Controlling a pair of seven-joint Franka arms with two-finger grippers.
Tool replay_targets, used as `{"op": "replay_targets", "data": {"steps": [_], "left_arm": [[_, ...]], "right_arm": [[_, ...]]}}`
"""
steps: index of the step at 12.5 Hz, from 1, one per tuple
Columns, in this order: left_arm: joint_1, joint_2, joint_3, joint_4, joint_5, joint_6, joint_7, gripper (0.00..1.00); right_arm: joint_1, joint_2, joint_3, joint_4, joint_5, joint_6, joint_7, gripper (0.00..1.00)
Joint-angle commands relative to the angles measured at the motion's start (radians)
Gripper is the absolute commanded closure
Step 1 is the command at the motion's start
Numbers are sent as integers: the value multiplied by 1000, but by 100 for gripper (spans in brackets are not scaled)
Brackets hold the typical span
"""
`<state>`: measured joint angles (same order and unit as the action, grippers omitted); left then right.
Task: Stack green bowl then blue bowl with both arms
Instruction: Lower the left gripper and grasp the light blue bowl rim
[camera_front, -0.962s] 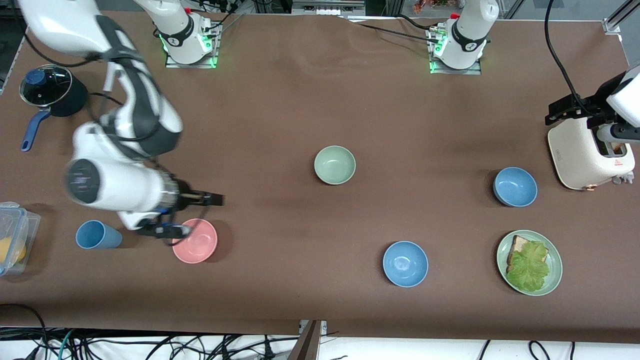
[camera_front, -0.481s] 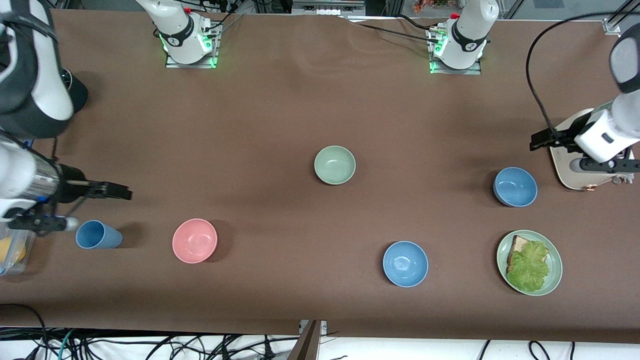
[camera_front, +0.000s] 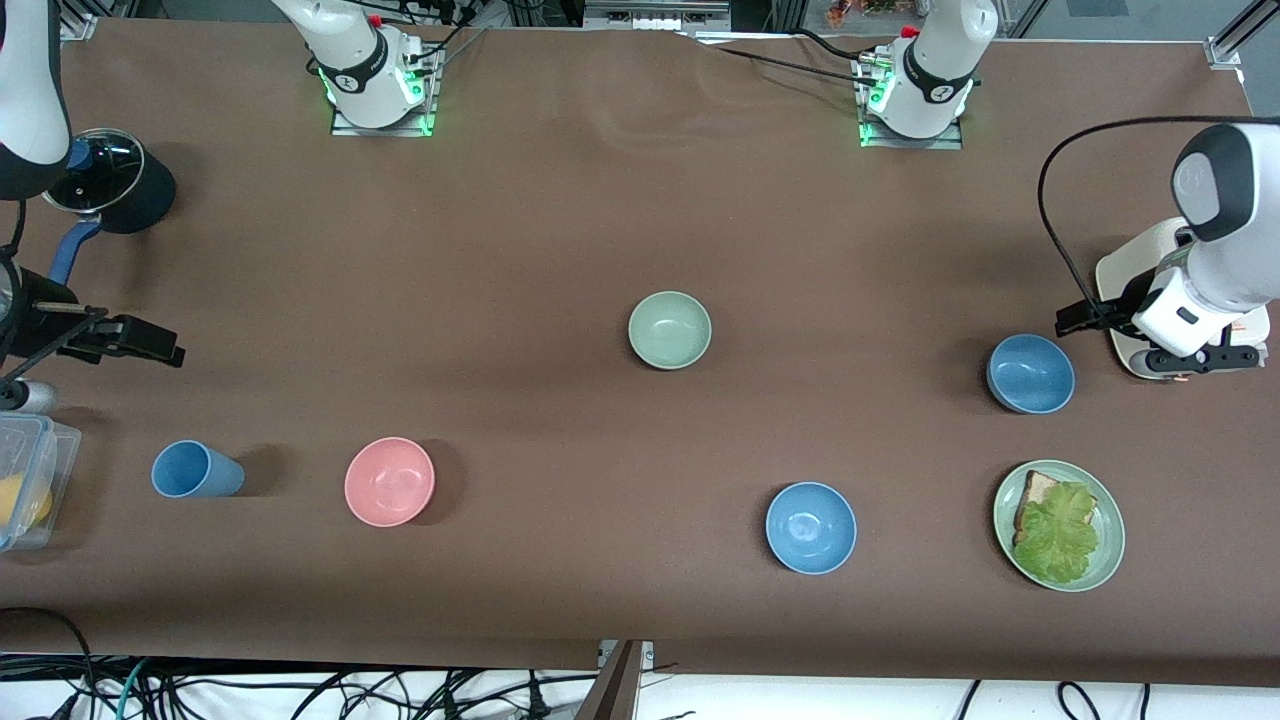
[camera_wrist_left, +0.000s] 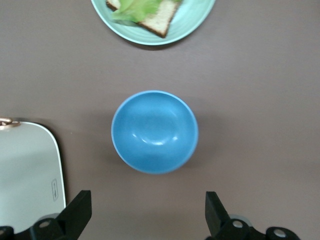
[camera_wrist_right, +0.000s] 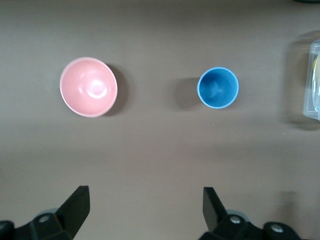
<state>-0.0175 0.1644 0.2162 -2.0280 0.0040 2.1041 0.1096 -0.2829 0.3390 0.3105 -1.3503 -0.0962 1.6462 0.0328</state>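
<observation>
1. Left tool (camera_wrist_left: 145, 220) hangs in the air with its fingers (camera_wrist_left: 75, 212) spread wide and nothing between them, over the surface (camera_front: 560, 200) at the left arm's end.
2. Straight under that tool's camera sits a blue bowl (camera_wrist_left: 154, 131), upright and alone, just beside the white toaster (camera_wrist_left: 27, 172).
3. Past that bowl, nearer the front camera, the green plate (camera_front: 1059, 525) with bread and lettuce rests on the surface.
4. Right tool (camera_wrist_right: 142, 217) is up in the air too, fingers (camera_wrist_right: 75, 207) released and holding nothing, over the right arm's end of the surface.
5. Below and ahead of the right tool lie the pink bowl (camera_wrist_right: 88, 86) and the blue cup (camera_wrist_right: 218, 88), well apart from each other, both upright.
6. A clear plastic box (camera_front: 28, 480) shows at the edge near the cup, and a black pot (camera_front: 105, 180) with a glass lid stands close to the right arm.
7. Now the green bowl (camera_front: 670, 329): it sits mid-surface, well apart from both tools, untouched and empty.
8. A second blue bowl (camera_front: 811, 527) waits nearer the front camera than the green one, between it and the plate's end.
9. Nothing is stacked yet; every bowl stands on its own.
</observation>
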Motion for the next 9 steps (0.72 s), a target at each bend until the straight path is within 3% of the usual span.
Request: {"op": "replay_targets", "data": {"steps": [1,5,8,9], "left_arm": [[37,70,3,-12,22,114,68,0],[67,176,19,-18,22,237,81,0],[68,226,19,-18,18,251,81,0],[68,243,19,-18,8,251,81,1]], "right_arm": [[17,-93,-34,-117,-11,10,-18,0],[77,-133,-146,-145,-2,1,-42,0],[218,-181,-302,-145,-2,3,-40,0],[240,-195,-317,-145,0,0,-40,0]]}}
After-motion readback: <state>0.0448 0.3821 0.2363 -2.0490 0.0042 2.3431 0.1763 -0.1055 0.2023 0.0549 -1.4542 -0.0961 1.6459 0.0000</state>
